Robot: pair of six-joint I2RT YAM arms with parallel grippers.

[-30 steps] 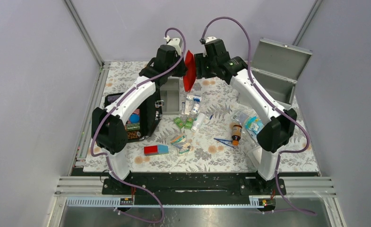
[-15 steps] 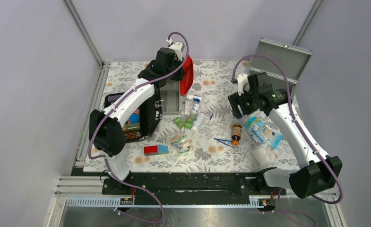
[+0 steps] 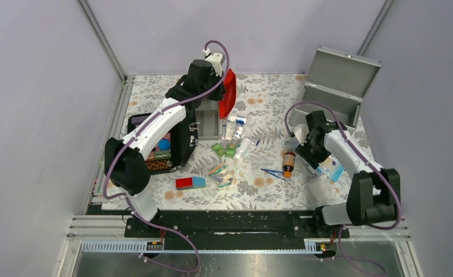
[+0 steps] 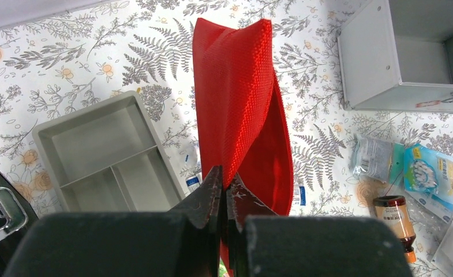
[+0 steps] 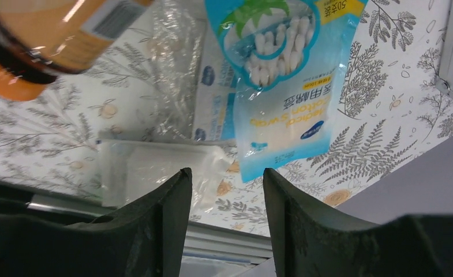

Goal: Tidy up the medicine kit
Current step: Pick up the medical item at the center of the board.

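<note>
Between the clamped jaws of the left gripper (image 4: 224, 176) is a red woven fabric pouch (image 4: 235, 109), an empty grey plastic divided tray (image 4: 105, 153) beneath them. The right gripper (image 5: 227, 179) has its jaws apart, a blue cotton-swab packet (image 5: 281, 86) just beyond; sorting looks barely begun

One red pouch (image 3: 229, 92) at twelve o'clock, one grey tray (image 3: 209, 121), one black case (image 3: 183, 137) at nine, one metal box (image 3: 344, 69) at two, one amber bottle (image 3: 288, 162), one swab packet (image 5: 281, 86).

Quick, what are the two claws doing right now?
Left gripper: closed, pinching the red pouch.
Right gripper: open, empty, above the cotton swab packet.
</note>
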